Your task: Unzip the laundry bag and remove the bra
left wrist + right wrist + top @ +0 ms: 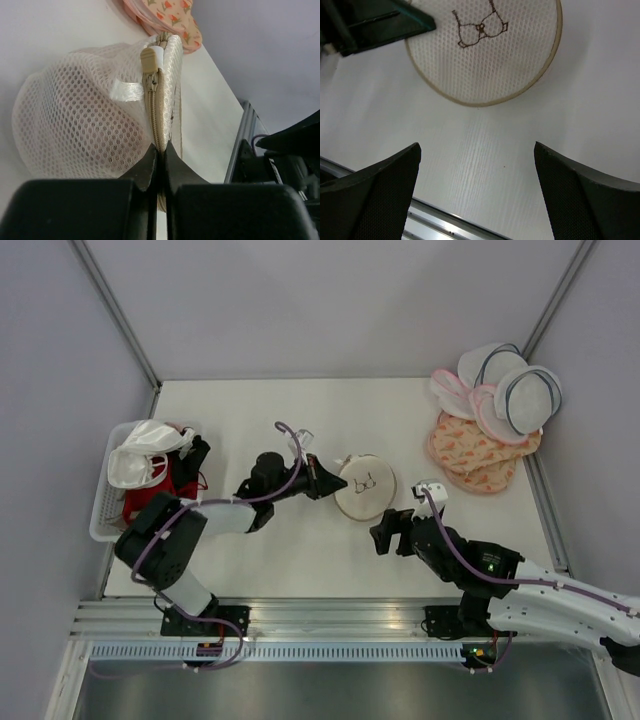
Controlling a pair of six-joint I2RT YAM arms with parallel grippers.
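Note:
The laundry bag [368, 488] is a round cream mesh pouch with a dark bra drawing, held up over the table's middle. My left gripper [333, 483] is shut on its left rim. In the left wrist view the fingertips [150, 160] pinch the beige zipper seam [156, 115], which looks closed up to its end tab [150, 58]. My right gripper [391, 532] is open and empty, just near of the bag and not touching it. In the right wrist view the right gripper [477, 147] hovers over bare table below the bag [485, 55]. The dusty pink bra is hidden.
A white basket [104, 510] at the left edge holds a white bra [140, 458] and a red bra [160, 490]. White domed bags [515, 390] and pink patterned flat bags [478, 452] lie at the back right. Metal rails run along the near edge [320, 618].

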